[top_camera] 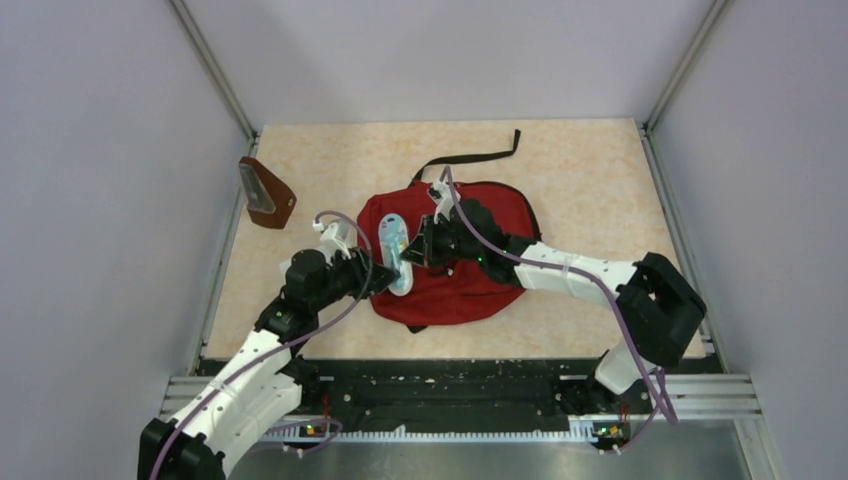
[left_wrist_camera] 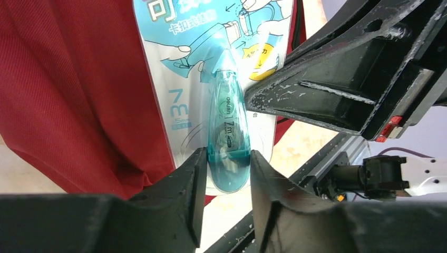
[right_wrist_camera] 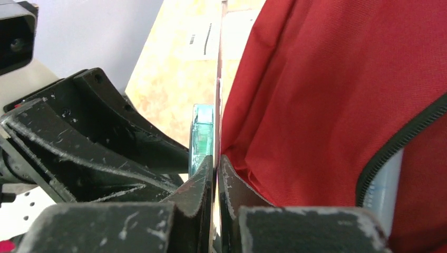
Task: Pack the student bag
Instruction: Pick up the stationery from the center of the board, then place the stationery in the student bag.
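- Your large dark-red fabric student bag point(top_camera: 455, 295) lies flat mid-table.
- At its 9 o'clock, your left gripper point(left_wrist_camera: 227, 156) clamps the teal correction-tape blister pack point(left_wrist_camera: 211, 68).
- Your right gripper point(right_wrist_camera: 216, 164) pinches the card edge.
- The pack is not yet inside.

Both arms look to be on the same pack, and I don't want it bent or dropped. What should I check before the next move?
1. Hold of the left gripper across the teal dispenser of the correction tape pack: ok.
2. Pinch of the right gripper on the pack's card edge: ok, fingers fully closed.
3. Only one arm holding the pack: not ok, both grip it.
4. Pack is over the student bag: ok, above its left side.
5. Bag opening is ready: cannot tell; a zipper shows, but the gap is unclear.
6. The brown pouch is away from both arms: ok.
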Controlling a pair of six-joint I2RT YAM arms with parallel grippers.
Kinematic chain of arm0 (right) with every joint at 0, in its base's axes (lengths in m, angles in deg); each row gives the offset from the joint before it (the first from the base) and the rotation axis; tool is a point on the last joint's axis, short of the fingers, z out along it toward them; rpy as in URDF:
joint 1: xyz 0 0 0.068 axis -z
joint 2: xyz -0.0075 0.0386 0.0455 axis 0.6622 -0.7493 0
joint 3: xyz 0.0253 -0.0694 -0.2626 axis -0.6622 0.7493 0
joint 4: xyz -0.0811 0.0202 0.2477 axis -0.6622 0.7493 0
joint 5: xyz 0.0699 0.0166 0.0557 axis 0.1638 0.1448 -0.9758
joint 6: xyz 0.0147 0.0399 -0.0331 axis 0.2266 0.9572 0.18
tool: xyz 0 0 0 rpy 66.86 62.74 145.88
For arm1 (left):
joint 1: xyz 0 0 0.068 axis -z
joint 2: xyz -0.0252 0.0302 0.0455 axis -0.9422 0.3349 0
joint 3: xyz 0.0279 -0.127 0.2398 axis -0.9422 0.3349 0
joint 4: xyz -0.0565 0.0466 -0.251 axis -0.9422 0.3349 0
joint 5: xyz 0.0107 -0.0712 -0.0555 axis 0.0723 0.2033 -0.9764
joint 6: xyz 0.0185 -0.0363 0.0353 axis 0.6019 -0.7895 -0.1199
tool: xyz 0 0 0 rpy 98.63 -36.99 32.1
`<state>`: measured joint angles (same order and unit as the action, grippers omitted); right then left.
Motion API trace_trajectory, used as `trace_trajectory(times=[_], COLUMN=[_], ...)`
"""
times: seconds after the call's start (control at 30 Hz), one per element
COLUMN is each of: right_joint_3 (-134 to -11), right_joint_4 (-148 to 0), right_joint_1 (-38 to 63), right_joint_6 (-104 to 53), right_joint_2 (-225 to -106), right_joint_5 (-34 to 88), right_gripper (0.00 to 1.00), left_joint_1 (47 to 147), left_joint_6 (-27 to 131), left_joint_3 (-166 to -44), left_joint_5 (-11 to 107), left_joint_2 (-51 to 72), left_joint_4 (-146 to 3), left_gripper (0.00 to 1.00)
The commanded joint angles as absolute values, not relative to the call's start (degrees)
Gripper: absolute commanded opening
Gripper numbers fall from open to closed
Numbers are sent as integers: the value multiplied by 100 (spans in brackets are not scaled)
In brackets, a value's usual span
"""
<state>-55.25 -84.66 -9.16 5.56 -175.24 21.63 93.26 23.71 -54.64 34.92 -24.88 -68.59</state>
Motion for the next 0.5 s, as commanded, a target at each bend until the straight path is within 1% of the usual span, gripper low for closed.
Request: trace_trajectory(times=[0.0,0.03,0.07,0.13,0.3,0.47], right_joint_3=[-5489,-5480,-5487,-5518,-5480,-5302], right_joint_4=[-8472,-8363,-8191,-7900,-7273,-6966], right_joint_1=[-939,-916,-866,-665,-71,420], right_joint_6=[305,194,85,-123,-562,-720], right_joint_2=[-16899,-16763,-16616,-16343,-15788,-15629], right_joint_5=[3090,3265,3395,3608,3844,3601], right_gripper=[0,0,0,0,0,0], left_joint_1=[9504,9534,9579,9687,10137,10673], left_joint_6=[2534,2553,2572,2613,2719,2862], left_joint_3=[-5912,-5965,-6027,-6188,-6896,-7859], left_joint_5=[3416,3473,3544,3760,4563,5304], left_joint_2=[-2321,-2256,-2179,-2015,-1231,-199], left_joint_4=[-7320,-7308,-7299,-7289,-7008,-6453], left_gripper=[45,49,57,64,68,73])
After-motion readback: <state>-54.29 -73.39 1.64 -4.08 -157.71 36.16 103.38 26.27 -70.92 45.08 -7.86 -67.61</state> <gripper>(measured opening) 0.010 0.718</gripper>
